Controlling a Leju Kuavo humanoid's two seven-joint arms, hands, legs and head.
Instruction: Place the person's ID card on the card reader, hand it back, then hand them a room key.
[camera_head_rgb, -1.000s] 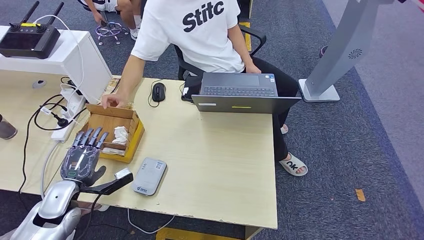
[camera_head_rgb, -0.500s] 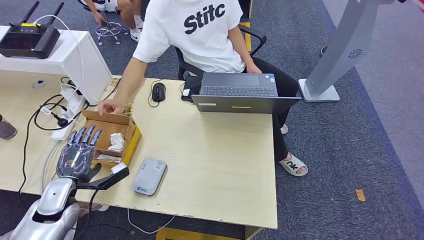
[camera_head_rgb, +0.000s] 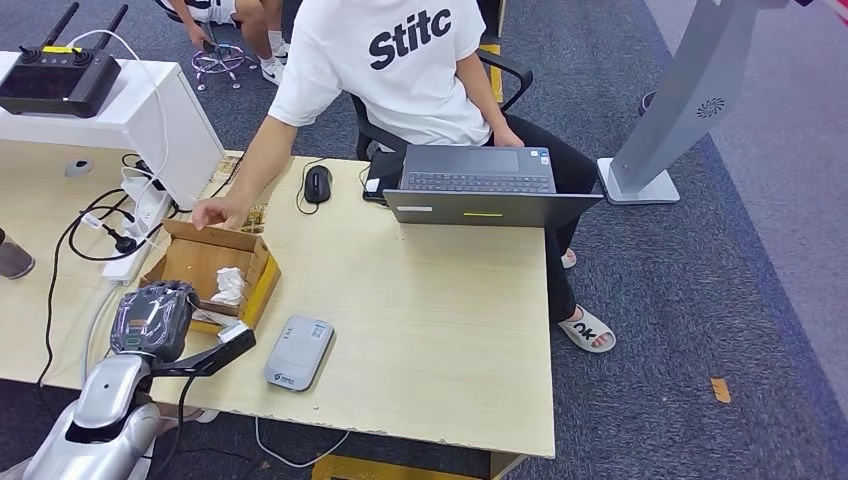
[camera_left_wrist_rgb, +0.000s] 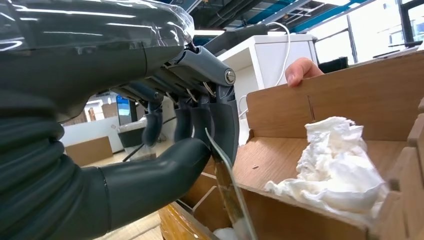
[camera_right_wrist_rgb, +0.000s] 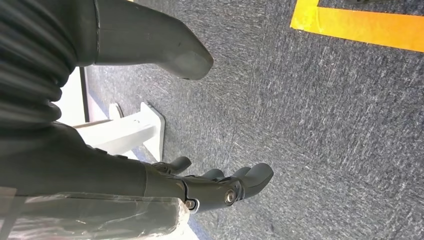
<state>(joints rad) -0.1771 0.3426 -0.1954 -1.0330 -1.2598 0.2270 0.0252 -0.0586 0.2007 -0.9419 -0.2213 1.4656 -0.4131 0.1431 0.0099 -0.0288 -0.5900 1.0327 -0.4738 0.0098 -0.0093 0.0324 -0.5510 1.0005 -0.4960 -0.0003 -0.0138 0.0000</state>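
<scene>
Left wrist view shows the left hand (camera_left_wrist_rgb: 165, 130) with its thumb and fingers pinching a thin clear card (camera_left_wrist_rgb: 227, 185) at the near edge of the wooden box (camera_left_wrist_rgb: 350, 100). To do it well, squeeze firmly and lift straight up. The right hand (camera_right_wrist_rgb: 220, 187) hangs loose over carpet, holding nothing. Farther off, the card reader (camera_head_rgb: 299, 351) waits beside the box, and a person's hand (camera_head_rgb: 212, 212) steadies the box's far wall.

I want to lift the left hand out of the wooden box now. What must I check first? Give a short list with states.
1. Thin card pinched between the left hand's thumb and fingers: ok.
2. Card is the room key: cannot tell.
3. Card free of the wooden box: not ok, its lower end sits inside.
4. Crumpled tissue apart from the fingers: ok.
5. Person's hand off the box: not ok, it touches the far rim.
6. Right hand empty: ok.
</scene>
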